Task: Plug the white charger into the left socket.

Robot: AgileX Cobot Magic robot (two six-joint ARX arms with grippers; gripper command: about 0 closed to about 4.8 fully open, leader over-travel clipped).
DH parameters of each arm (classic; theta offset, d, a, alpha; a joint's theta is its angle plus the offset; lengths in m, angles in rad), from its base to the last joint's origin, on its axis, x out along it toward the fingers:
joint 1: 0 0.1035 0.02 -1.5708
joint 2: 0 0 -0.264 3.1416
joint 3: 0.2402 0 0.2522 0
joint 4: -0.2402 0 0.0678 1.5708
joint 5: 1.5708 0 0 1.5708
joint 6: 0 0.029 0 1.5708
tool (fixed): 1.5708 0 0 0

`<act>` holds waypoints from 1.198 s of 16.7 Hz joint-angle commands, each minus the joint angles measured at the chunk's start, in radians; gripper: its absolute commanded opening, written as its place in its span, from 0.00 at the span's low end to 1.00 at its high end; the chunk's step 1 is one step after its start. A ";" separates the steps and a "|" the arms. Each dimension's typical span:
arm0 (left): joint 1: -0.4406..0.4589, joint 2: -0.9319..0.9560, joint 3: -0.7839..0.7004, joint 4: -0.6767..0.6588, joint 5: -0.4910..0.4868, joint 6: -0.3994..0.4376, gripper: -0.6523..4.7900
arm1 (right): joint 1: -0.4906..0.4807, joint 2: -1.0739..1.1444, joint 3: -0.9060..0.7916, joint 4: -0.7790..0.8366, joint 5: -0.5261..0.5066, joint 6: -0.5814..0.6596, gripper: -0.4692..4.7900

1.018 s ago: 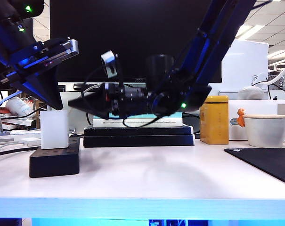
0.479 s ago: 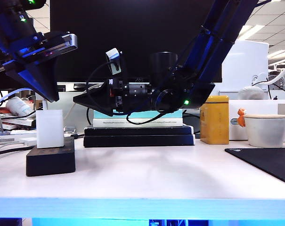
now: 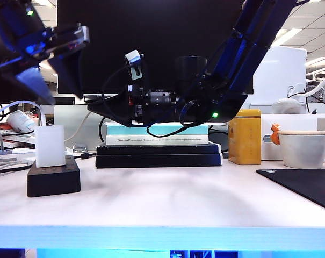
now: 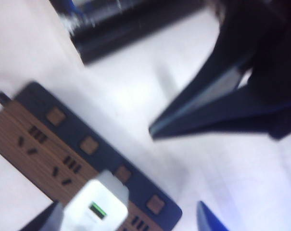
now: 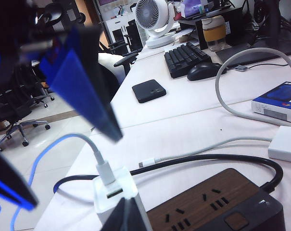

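The white charger (image 3: 49, 146) stands upright on the left end of the black power strip (image 3: 53, 178), its prongs hidden. The left socket beneath it is covered. My left gripper (image 3: 60, 97) hangs open above the charger, its fingers clear of it. From the left wrist the charger (image 4: 94, 208) shows between the spread jaws of the left gripper (image 4: 128, 224), on the wood-patterned socket face (image 4: 44, 154). My right gripper (image 3: 92, 110) is shut, pointing left, above and right of the charger. In the right wrist view the right gripper (image 5: 128, 214) sits close to the charger (image 5: 111, 190), whose white cable (image 5: 183, 151) trails off.
A stack of books (image 3: 157, 150) lies behind the strip under the right arm. A yellow box (image 3: 244, 137), a white cup (image 3: 304, 148) and a black mat (image 3: 307, 185) are at the right. Cables and a flat white box (image 5: 284, 144) lie beside the strip.
My left gripper opened and rose. Charger and strip shifted slightly left. The right gripper stayed shut and barely moved.
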 commanded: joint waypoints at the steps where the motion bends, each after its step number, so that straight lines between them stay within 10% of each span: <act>1: 0.001 -0.004 0.033 0.008 -0.037 0.004 0.81 | -0.004 -0.011 0.004 0.018 0.001 0.019 0.09; 4: 0.001 -0.006 0.077 0.013 -0.039 0.003 0.70 | -0.005 -0.029 0.005 0.026 0.001 0.023 0.09; 5: 0.001 -0.022 0.141 0.012 -0.039 0.003 0.11 | -0.011 -0.056 0.006 0.024 0.004 0.077 0.09; 20: 0.001 -0.729 0.369 -0.159 -0.224 -0.121 0.11 | -0.039 -0.734 0.009 -0.139 0.155 0.332 0.08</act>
